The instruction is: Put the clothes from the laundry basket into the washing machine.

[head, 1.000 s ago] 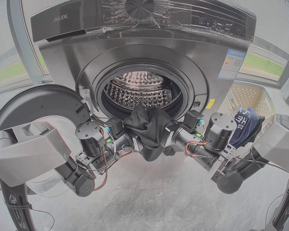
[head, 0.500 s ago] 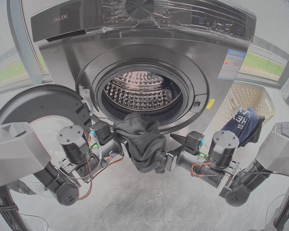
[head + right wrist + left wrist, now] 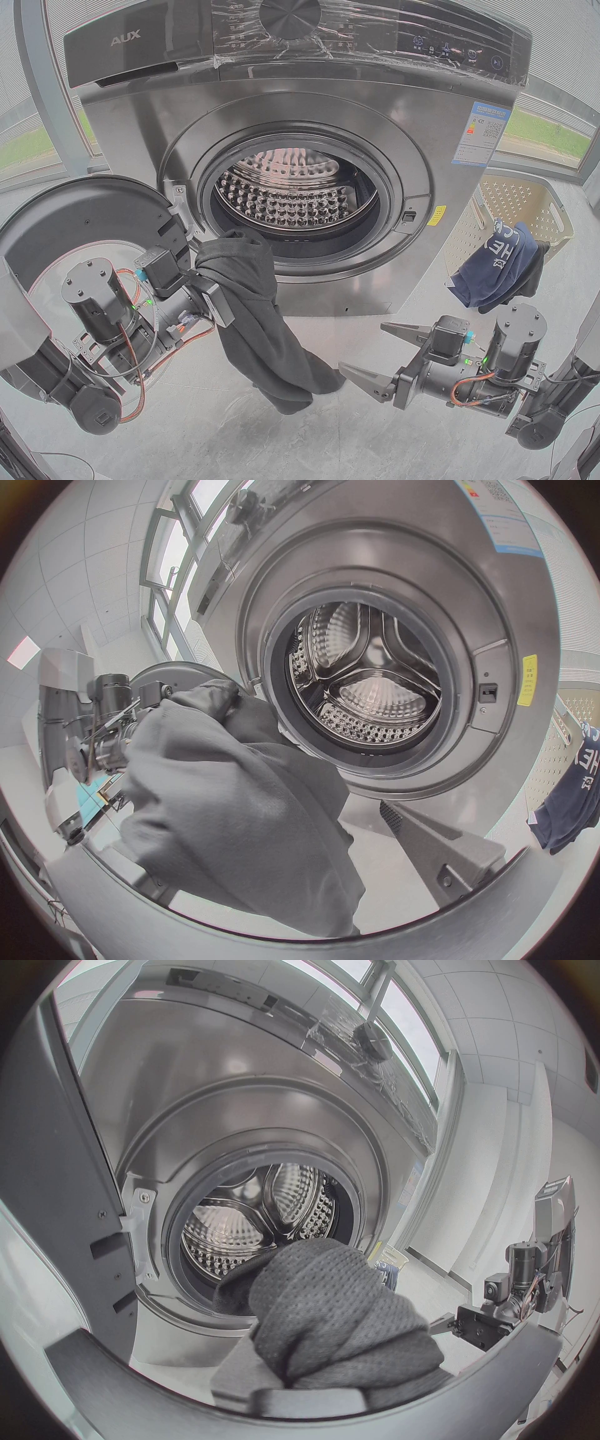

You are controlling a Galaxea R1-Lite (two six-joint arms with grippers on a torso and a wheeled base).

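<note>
Steel-grey washing machine point(image 3: 300, 106) across the upper half of the head view. Drum point(image 3: 290, 187) open at centre, no clothes visible inside; round door point(image 3: 81, 212) swung wide at left.

Cream laundry basket point(image 3: 531, 206) at the right edge, beside the machine, with a navy garment point(image 3: 500, 262) draped over its rim.

Dark garment point(image 3: 262, 337) left of centre, outside the drum and below the lip of the opening. Hangs in one long limp fold, lower end near or on the grey floor point(image 3: 312, 437); cannot tell which.

Left gripper point(image 3: 219, 300) at middle left, closed on the bunched top of the dark garment, fingers mostly buried under cloth.

Right gripper point(image 3: 362, 347) at lower right, spread wide, holding nothing, near the hanging hem but apart from it.

Probably light, soft and floppy, with no stiffness to push with. Likely to trail, snag on the door seal, or slip from a thin pinch. Best taken at a thick gathered bunch, with a second hold low on the hanging end to lift it over the lip.
</note>
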